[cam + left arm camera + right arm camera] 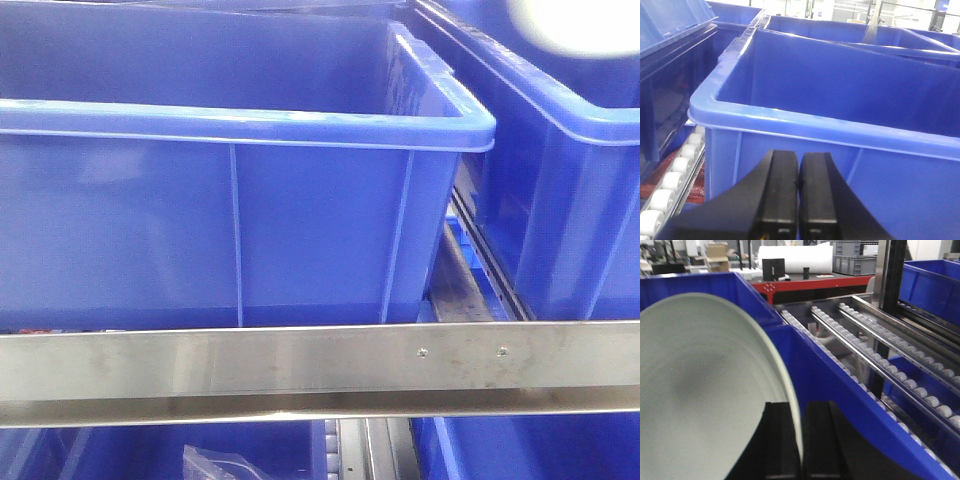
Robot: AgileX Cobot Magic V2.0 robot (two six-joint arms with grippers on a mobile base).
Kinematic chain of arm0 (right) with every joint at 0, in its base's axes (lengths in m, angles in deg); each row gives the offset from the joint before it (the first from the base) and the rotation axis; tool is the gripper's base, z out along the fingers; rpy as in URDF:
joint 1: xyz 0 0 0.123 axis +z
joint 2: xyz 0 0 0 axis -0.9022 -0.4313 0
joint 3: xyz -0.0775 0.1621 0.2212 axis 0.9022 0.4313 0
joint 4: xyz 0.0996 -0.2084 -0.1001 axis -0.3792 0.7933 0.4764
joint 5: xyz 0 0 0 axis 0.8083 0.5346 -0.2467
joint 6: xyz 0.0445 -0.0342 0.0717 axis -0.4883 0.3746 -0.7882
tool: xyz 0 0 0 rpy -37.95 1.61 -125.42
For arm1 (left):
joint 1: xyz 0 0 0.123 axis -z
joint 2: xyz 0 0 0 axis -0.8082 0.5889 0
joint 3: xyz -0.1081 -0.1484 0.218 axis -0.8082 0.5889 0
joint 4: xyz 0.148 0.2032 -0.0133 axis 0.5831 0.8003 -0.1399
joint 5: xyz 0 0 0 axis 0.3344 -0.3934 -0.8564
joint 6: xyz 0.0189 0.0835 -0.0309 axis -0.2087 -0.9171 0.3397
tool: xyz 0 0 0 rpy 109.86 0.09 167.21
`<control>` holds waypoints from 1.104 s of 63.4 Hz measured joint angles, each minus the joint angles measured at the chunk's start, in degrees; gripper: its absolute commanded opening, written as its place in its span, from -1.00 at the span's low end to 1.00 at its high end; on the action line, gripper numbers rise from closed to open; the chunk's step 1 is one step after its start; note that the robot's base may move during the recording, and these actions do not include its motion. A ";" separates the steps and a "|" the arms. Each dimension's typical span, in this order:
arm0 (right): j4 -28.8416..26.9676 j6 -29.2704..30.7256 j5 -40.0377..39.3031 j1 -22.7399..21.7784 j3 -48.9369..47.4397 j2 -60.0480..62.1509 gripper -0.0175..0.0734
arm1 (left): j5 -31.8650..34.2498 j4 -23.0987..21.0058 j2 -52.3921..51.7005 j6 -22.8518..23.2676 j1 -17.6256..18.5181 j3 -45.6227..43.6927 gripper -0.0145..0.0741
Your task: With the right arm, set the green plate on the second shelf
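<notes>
The green plate [705, 390] fills the left half of the right wrist view, held on edge over a blue bin [840, 390]. My right gripper [800, 412] is shut on the plate's rim, one black finger on each face. In the left wrist view my left gripper [799, 160] is shut with nothing in it, hanging in front of the wall of a big blue bin [850, 130]. The front view shows blue bins and, at the top right, the plate as a pale blur; no gripper appears there.
A steel shelf rail [320, 372] crosses the front view below a blue bin [230, 220], with another bin [560, 190] to its right. Roller tracks [880, 360] run beside the plate's bin. White rollers [670, 185] line the left bin's side.
</notes>
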 measured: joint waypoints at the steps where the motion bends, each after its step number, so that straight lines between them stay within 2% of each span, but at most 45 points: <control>1: 0.13 0.00 -0.11 -0.60 -0.64 -1.15 -0.50 | 0.00 0.00 0.00 0.00 0.00 0.00 -0.38; 12: 0.35 0.00 -1.70 -5.99 -4.78 -5.61 -0.50 | 0.00 0.00 0.00 0.00 0.00 0.00 -0.38; 19: 0.64 0.00 -6.09 -9.28 -6.27 -5.71 -0.45 | 0.00 0.00 0.00 0.00 0.00 0.00 -0.38; 26: 1.41 -0.14 -14.62 -12.51 -6.99 -6.06 -0.17 | 0.00 0.00 0.00 0.00 0.00 0.00 -0.38; 31: 1.99 -1.25 -19.06 -13.99 -7.17 -7.52 0.12 | 0.00 0.00 0.00 0.00 0.00 0.00 -0.38; 36: 2.56 -2.65 -20.37 -14.75 -7.17 -9.18 0.33 | 0.00 0.00 0.00 0.00 0.00 0.00 -0.38; 39: 2.55 -3.18 -20.47 -15.17 -7.32 -9.96 0.37 | 0.00 0.00 0.00 0.00 0.00 0.00 -0.38; 53: 2.68 -4.20 -21.92 -15.61 -7.71 -11.05 0.35 | 0.00 0.00 0.00 0.00 0.00 0.00 -0.38; 58: 2.31 -4.20 -23.97 -15.61 -7.80 -10.66 0.18 | 0.00 0.00 0.00 0.00 0.00 0.00 -0.38; 62: 1.45 -4.20 -26.02 -15.61 -7.89 -9.87 -0.11 | 0.00 0.00 0.00 0.00 0.00 0.00 -0.38; 70: 1.50 -4.20 -33.17 -15.67 -7.89 -7.22 -0.45 | 0.00 0.00 0.00 0.00 0.00 0.00 -0.38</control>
